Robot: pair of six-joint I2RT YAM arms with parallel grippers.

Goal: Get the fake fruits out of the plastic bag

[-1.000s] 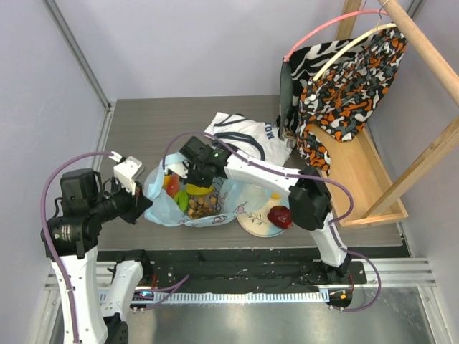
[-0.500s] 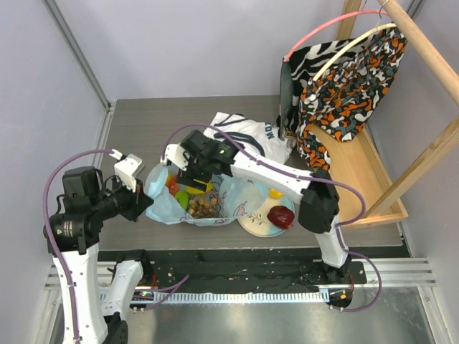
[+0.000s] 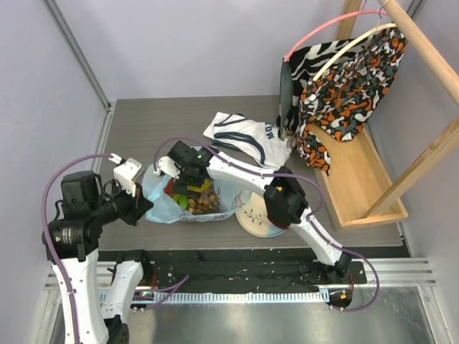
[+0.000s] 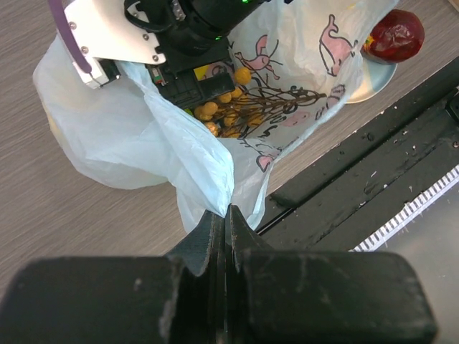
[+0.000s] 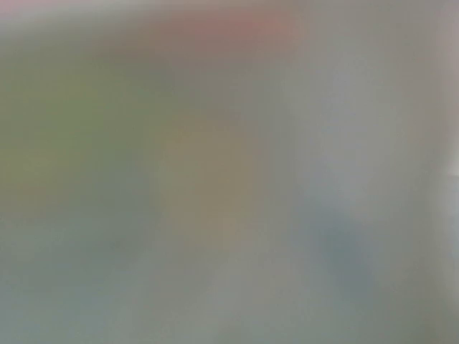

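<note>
The light-blue plastic bag (image 3: 155, 192) (image 4: 143, 143) lies open on the table. My left gripper (image 4: 229, 212) (image 3: 147, 206) is shut on its near-left rim and holds that edge up. My right gripper (image 3: 186, 180) (image 4: 188, 80) is sunk into the bag's mouth among the fake fruits; its own view is a blur, so its jaws do not show. Inside the bag lie a grape bunch (image 3: 206, 206) (image 4: 237, 100), a green piece (image 3: 183, 203) and a red piece (image 3: 171, 188). A red apple (image 4: 393, 34) sits on the plate (image 4: 362, 84) (image 3: 254, 219).
A white shirt (image 3: 247, 136) with dark lettering lies behind the bag. A wooden rack (image 3: 358, 172) with patterned clothes on hangers (image 3: 344, 79) fills the right side. The black base rail (image 4: 373, 172) runs along the near edge.
My right gripper has dropped left and deeper into the bag. Its elbow has swung over the plate and now hides the apple from above. The left gripper has stayed put.
</note>
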